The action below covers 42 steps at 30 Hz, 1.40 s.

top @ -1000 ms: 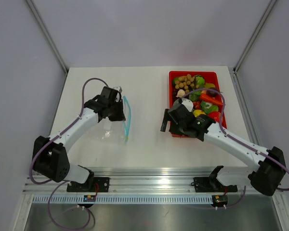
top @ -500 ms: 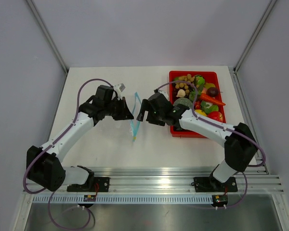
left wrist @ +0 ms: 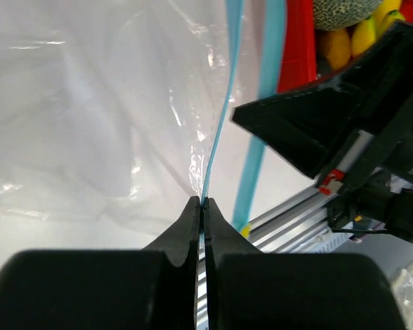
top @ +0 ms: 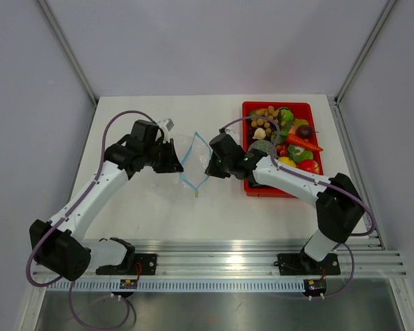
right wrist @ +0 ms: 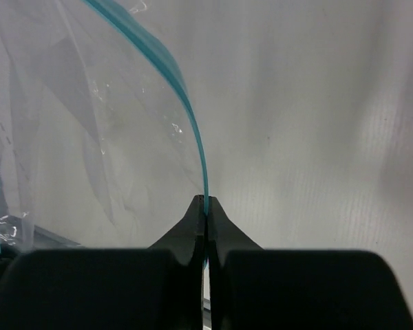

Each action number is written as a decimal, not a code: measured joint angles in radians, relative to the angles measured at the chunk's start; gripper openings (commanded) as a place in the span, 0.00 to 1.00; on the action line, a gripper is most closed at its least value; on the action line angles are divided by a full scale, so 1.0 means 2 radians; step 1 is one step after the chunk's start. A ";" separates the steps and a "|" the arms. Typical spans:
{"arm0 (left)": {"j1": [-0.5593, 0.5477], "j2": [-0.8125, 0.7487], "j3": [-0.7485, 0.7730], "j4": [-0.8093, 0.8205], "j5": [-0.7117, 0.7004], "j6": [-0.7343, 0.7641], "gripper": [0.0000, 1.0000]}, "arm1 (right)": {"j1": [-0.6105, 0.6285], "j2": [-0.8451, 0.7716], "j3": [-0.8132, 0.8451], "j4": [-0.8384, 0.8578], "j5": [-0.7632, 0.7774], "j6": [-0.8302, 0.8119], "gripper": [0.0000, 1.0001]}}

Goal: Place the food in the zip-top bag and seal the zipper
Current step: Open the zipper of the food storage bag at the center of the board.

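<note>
— Step check, overhead view first: where does the job stand?

— You're at the opening of the zip-top bag [top: 186, 148]. It is held over the table [top: 214, 221] between your two arms, just left of the red tray [top: 276, 194]. Whether its bottom rests on the table I cannot tell. Your left gripper [top: 176, 164] pinches one lip of the zipper [top: 188, 182] and your right gripper [top: 210, 172] pinches the other, so the teal strip spreads into a diamond. The food [top: 286, 138] all sits in the tray. I see none in the bag.

— Left wrist view?

— Your fingertips [left wrist: 189, 220] are clamped together on the thin teal lip, which runs straight up from them. The far lip and the right gripper's black body stand just beyond. Yellow bananas [left wrist: 337, 45] and a green melon [left wrist: 344, 10] show behind.

— Right wrist view?

— The same: jaws pressed tight on the zipper's edge, with the clear film curving away to the left.

— Next move?

— As I judge it, both hands are busy, so the mouth must hold open while one lets go. Ease the bag down, release the right and reach for the tray. Pull no wider, or the lip may slip out.
</note>
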 measured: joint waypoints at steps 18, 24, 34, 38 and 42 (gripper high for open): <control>-0.059 -0.029 0.092 -0.099 -0.166 -0.010 0.09 | 0.031 -0.026 0.069 -0.100 0.048 -0.027 0.00; -0.073 -0.021 0.085 -0.081 -0.182 -0.019 0.45 | 0.034 -0.026 0.069 -0.096 0.032 -0.020 0.00; -0.079 0.002 0.070 -0.063 -0.182 -0.024 0.46 | 0.036 -0.026 0.068 -0.090 0.028 -0.016 0.00; -0.086 0.005 0.066 -0.051 -0.177 -0.030 0.54 | 0.036 -0.025 0.067 -0.089 0.027 -0.016 0.00; -0.089 0.005 0.064 -0.044 -0.174 -0.034 0.54 | 0.037 -0.025 0.066 -0.088 0.019 -0.015 0.00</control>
